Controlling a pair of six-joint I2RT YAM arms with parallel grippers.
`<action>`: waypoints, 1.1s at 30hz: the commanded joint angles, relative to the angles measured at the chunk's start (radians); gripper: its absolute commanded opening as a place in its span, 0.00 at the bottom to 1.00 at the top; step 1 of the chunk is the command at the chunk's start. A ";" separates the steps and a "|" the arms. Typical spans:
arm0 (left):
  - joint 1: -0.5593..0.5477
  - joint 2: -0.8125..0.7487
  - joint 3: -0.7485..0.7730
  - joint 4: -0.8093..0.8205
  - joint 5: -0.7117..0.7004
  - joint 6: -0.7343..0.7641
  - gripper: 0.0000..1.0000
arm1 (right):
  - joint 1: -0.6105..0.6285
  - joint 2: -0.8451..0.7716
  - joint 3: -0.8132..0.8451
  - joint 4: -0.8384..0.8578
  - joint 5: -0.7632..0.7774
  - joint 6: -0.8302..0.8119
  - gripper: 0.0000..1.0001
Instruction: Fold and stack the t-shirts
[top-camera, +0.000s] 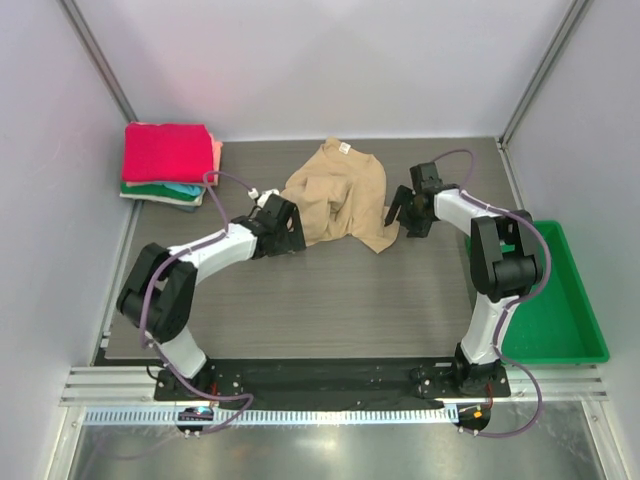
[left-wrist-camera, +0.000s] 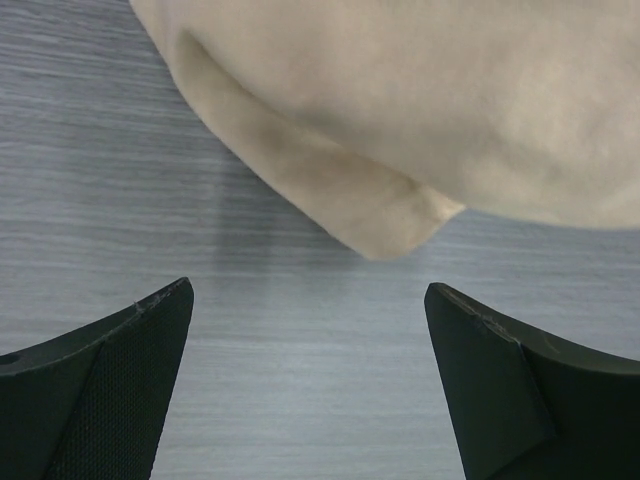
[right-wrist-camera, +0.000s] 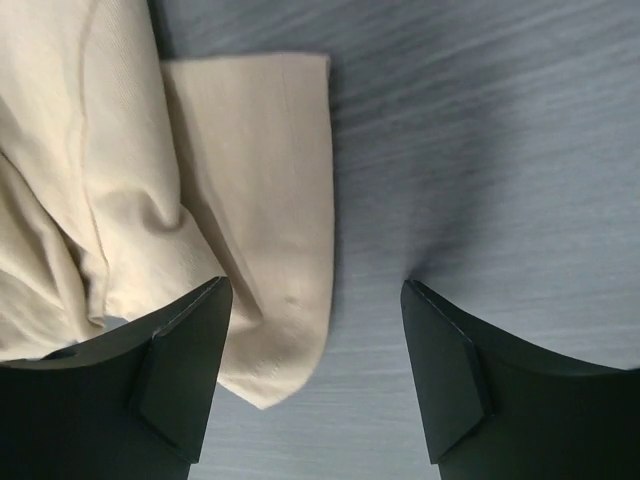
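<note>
Arms: two are counted, each with one two-finger claw.
T-shirts unfolded: one, the tan t-shirt (top-camera: 335, 200), is seen crumpled on the table (top-camera: 330, 300) at about 12 o'clock in the top view.
T-shirts folded: one folded stack (top-camera: 165, 158) is seen at about 10 o'clock, well apart from the tan t-shirt. Pink-red is on top, and salmon, green and teal edges are shown below. The exact number of layers cannot be told.
Trays: one green tray (top-camera: 565, 300) is placed off the table's edge at about 4 o'clock.
Writing: a small white neck tag (top-camera: 345, 148) is seen at the tan t-shirt's far edge. Nothing on it can be read.
Left claw (left-wrist-camera: 305, 295): the jaws are held wide apart over bare table at the shirt's 9 o'clock side. A rounded fold of cloth is just ahead, and nothing is gripped.
Right claw (right-wrist-camera: 315, 290): the jaws are held apart at the shirt's 3 o'clock side. One sleeve (right-wrist-camera: 275, 200) is seen under and between them, beside the left finger, and is not clamped.
</note>
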 joint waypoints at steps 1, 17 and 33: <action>0.014 0.089 0.086 0.024 0.041 -0.025 0.98 | -0.005 0.053 0.013 0.082 -0.056 0.031 0.71; 0.051 0.295 0.464 -0.293 -0.110 0.029 0.00 | -0.037 0.104 -0.015 0.167 -0.109 0.051 0.01; 0.442 -0.256 0.130 -0.438 -0.024 0.189 0.82 | -0.232 -0.262 -0.190 0.180 -0.075 0.158 0.01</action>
